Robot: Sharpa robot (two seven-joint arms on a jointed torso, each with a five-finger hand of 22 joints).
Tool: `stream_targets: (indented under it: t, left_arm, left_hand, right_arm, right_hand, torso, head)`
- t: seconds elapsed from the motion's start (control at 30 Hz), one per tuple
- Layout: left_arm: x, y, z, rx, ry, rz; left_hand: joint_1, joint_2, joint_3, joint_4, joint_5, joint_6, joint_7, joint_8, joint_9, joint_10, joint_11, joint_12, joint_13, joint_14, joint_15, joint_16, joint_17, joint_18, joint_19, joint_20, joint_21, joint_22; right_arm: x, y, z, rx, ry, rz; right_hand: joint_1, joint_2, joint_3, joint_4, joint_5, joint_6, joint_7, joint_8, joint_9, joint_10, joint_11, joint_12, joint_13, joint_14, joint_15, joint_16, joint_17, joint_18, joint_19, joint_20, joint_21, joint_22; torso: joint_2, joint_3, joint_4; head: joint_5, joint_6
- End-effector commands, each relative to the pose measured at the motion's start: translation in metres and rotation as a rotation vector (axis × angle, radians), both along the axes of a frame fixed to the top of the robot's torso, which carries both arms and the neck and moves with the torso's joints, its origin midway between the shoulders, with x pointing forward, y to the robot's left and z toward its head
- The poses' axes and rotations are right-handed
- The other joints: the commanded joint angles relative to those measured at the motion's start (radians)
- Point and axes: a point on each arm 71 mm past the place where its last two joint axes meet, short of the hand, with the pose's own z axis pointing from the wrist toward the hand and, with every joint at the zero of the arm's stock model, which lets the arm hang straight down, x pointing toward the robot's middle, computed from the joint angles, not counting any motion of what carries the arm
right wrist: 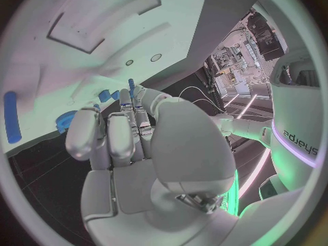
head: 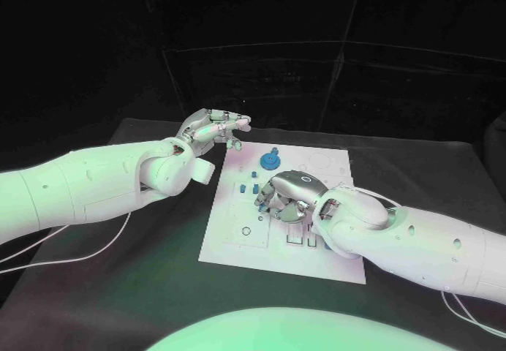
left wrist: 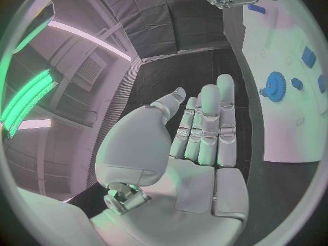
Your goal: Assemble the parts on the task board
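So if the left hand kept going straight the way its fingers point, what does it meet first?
Probably nothing: the partly open left hand points along the black table beside the white task board, with the blue gear-shaped part off to one side. Depth is uncertain.

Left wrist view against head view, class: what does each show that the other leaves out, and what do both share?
Left wrist view alone: the left robot hand's palm side, fingers partly bent and close together, holding nothing. Head view alone: the task board's near edge. Both: the white board, the blue gear on it and the right robot hand.
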Motion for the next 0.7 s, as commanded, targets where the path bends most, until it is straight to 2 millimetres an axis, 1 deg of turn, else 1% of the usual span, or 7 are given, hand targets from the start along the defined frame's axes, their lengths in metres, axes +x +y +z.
stream_targets:
  t: [0.03,0.23,0.5,0.63,0.7]
  left_arm:
    - [-0.0002,-0.0025,0.0019,-0.014,-0.009,-0.012]
    - [-0.0001,-0.0029,0.0017,-0.013,-0.006,-0.012]
    - [0.0002,-0.0033,0.0014,-0.011,-0.003,-0.012]
    - [0.0004,-0.003,0.0012,-0.01,-0.002,-0.012]
    - [0.0005,-0.003,0.0012,-0.01,-0.002,-0.012]
  left_hand:
    - [0.005,-0.002,-0.004,-0.001,0.002,-0.006,0.004,0.0,-0.001,-0.006,0.0,0.004,-0.001,-0.007,-0.002,-0.006,-0.002,0.006,0.0,0.004,-0.007,-0.002]
    - [0.008,-0.001,-0.004,-0.002,0.002,-0.008,0.004,0.001,-0.001,-0.007,0.0,0.005,-0.001,-0.007,-0.002,-0.006,-0.003,0.006,0.0,0.005,-0.008,-0.003]
    - [0.009,-0.001,-0.005,-0.002,0.002,-0.009,0.005,0.001,-0.001,-0.009,0.0,0.006,-0.001,-0.008,-0.002,-0.006,-0.004,0.006,0.001,0.005,-0.01,-0.004]
    - [0.01,0.0,-0.005,-0.002,0.002,-0.01,0.005,0.001,-0.001,-0.01,0.001,0.006,-0.001,-0.008,-0.002,-0.006,-0.004,0.006,0.001,0.005,-0.01,-0.004]
    - [0.01,0.0,-0.005,-0.002,0.002,-0.01,0.005,0.001,-0.001,-0.01,0.001,0.006,-0.001,-0.008,-0.002,-0.006,-0.004,0.006,0.001,0.005,-0.01,-0.004]
  right_arm:
    - [-0.0012,0.0027,-0.0036,-0.044,-0.008,0.028]
    - [-0.0018,0.0043,-0.0068,-0.065,-0.017,0.036]
    - [-0.003,0.0053,-0.0092,-0.092,-0.024,0.047]
    - [-0.004,0.0064,-0.0099,-0.103,-0.023,0.052]
    - [-0.0045,0.007,-0.0102,-0.108,-0.023,0.054]
  right_hand:
    - [-0.007,0.0,0.002,-0.006,0.007,-0.001,0.008,-0.007,-0.001,-0.002,0.006,-0.007,0.0,0.024,-0.003,0.002,-0.002,-0.004,0.006,0.004,0.004,0.0]
    - [-0.008,-0.001,0.002,-0.007,0.008,-0.002,0.008,-0.007,-0.001,-0.003,0.006,-0.007,0.0,0.024,-0.003,0.002,-0.003,-0.003,0.005,0.004,0.003,-0.001]
    - [-0.009,-0.002,0.002,-0.008,0.008,-0.002,0.008,-0.007,-0.001,-0.003,0.006,-0.007,0.0,0.024,-0.002,0.002,-0.003,-0.004,0.006,0.004,0.004,0.0]
    - [-0.009,-0.002,0.001,-0.009,0.008,-0.002,0.008,-0.007,-0.002,-0.003,0.006,-0.007,0.0,0.024,-0.002,0.002,-0.002,-0.004,0.006,0.004,0.004,0.001]
    - [-0.009,-0.002,0.001,-0.009,0.008,-0.002,0.008,-0.007,-0.002,-0.003,0.006,-0.007,0.0,0.024,-0.002,0.002,-0.002,-0.004,0.006,0.004,0.004,0.001]
  torso:
    - [0.0,0.0002,0.0]
    - [0.0,0.0001,-0.001]
    - [-0.001,-0.0006,-0.0004]
    - [-0.001,0.0008,-0.0008]
    - [-0.001,0.0,-0.0014]
  head:
    - [0.007,-0.005]
    - [0.012,-0.01]
    - [0.015,-0.014]
    - [0.017,-0.015]
    - [0.018,-0.015]
